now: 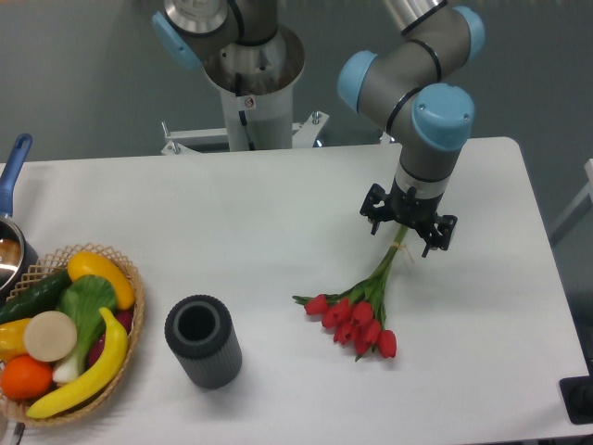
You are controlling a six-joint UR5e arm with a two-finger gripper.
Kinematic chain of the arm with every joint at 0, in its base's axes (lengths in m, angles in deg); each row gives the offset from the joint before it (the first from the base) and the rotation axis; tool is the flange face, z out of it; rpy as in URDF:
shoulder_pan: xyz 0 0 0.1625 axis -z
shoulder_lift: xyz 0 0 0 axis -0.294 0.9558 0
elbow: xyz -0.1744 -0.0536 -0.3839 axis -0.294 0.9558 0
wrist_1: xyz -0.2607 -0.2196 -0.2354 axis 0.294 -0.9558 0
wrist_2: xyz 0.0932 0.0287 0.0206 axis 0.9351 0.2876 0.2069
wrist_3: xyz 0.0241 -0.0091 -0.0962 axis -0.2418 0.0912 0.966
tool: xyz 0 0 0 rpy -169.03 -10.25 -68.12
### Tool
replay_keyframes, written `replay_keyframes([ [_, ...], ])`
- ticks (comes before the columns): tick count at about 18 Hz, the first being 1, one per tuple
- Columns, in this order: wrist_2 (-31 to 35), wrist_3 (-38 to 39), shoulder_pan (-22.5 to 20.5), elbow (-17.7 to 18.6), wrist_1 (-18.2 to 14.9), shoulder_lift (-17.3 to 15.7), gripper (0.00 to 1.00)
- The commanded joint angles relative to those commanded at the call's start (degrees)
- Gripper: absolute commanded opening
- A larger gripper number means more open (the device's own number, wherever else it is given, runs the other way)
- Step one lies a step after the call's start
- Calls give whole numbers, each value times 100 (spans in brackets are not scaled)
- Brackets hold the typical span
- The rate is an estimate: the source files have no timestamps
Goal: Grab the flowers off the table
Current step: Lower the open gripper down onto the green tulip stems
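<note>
The jaws stand spread apart, one finger to either side of the stem end of the flowers (359,306), with the gripper (408,229) over the counter (259,232) and nothing clamped yet — the straddle looks like the set-up for a pinch across the bundled stems, which offer a firmer hold than the soft buds. The bunch lies flat on the counter, stems running up toward the gripper and the red buds fanned out at the lower end, nearer the camera. From the frame it cannot be told whether the fingertips already touch the surface. The arm (417,83) comes in from above and behind, wrist pointing straight down, which suits a top grasp on something lying flat. Well apart to the left stands a dark ribbed cylinder (202,340), upright and open at the top, and beyond it, at the counter's left edge, a wicker basket (130,348) of fruit and vegetables.
</note>
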Motion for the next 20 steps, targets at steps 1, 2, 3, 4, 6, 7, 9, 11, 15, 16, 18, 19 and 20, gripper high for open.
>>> replay_keyframes([
  [1, 0, 0, 9, 0, 0, 44, 100],
  [2, 9, 0, 35, 0, 0, 97, 100],
  [3, 9, 0, 44, 0, 0, 123, 100],
  [4, 9, 0, 53, -9, 0, 132, 100],
  [6, 0, -9, 61, -52, 44, 272, 100],
  [7, 0, 0, 70, -87, 105, 360, 100],
  [9, 0, 0, 114, -70, 185, 422, 100],
  [11, 9, 0, 141, 0, 202, 475, 100],
  [15, 9, 35, 193, 53, 193, 475, 100],
  [16, 9, 9, 202, 62, 202, 492, 100],
  [18, 9, 26, 202, 53, 202, 528, 100],
  [19, 9, 26, 211, 44, 202, 563, 99],
  [20, 17, 26, 211, 9, 211, 589, 98],
])
